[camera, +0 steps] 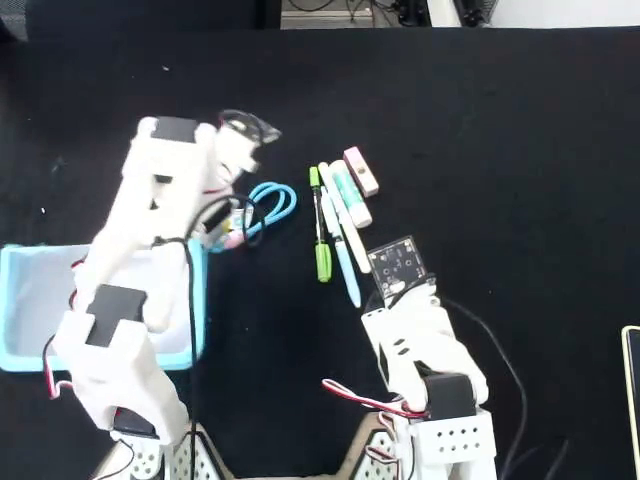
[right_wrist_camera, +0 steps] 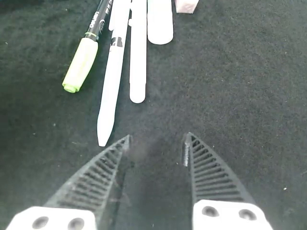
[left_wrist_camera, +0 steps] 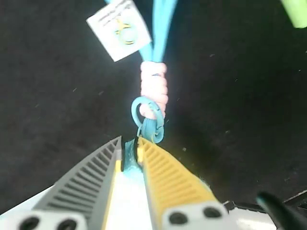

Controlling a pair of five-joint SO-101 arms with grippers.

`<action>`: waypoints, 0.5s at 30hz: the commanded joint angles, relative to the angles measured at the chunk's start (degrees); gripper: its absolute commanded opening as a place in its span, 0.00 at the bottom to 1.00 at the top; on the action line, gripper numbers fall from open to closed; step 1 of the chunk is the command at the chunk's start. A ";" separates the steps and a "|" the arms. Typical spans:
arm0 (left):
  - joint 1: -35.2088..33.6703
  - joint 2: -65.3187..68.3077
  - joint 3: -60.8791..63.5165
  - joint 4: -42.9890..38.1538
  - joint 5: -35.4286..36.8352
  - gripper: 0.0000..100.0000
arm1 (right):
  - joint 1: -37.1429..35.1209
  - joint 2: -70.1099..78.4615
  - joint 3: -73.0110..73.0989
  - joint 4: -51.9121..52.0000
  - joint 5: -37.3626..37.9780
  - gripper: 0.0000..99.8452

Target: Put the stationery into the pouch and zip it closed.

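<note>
The light blue pouch (camera: 30, 300) lies at the table's left, its strap (camera: 272, 205) looping out to the right. My left gripper (left_wrist_camera: 128, 144) is shut on the pouch's teal corner. Just beyond it are a blue ring (left_wrist_camera: 143, 111), a pink cord knot (left_wrist_camera: 153, 85) and a white tag (left_wrist_camera: 120, 28). In the high view this gripper (camera: 226, 236) sits at the pouch's far right corner. The stationery lies mid-table: a green-capped pen (right_wrist_camera: 80, 62), two white pens (right_wrist_camera: 113, 76), a white marker (right_wrist_camera: 159, 19) and a pink eraser (camera: 361, 170). My right gripper (right_wrist_camera: 157, 143) stands open just short of the pen tips, holding nothing.
The black cloth ends at the table's far edge (camera: 330, 28). A flat object (camera: 632, 370) lies at the right edge. The right arm's base (camera: 450, 430) and cables sit at the near edge.
</note>
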 commanded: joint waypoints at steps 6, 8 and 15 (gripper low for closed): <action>-9.01 -4.75 -12.18 8.35 -3.16 0.03 | -0.35 -5.41 -0.22 0.09 0.35 0.17; -10.59 -6.42 -10.51 8.35 -4.40 0.03 | -0.35 -5.41 -0.22 0.09 0.35 0.17; -16.13 -14.15 -3.38 8.35 -6.51 0.03 | -0.35 -5.41 -0.22 0.09 0.35 0.17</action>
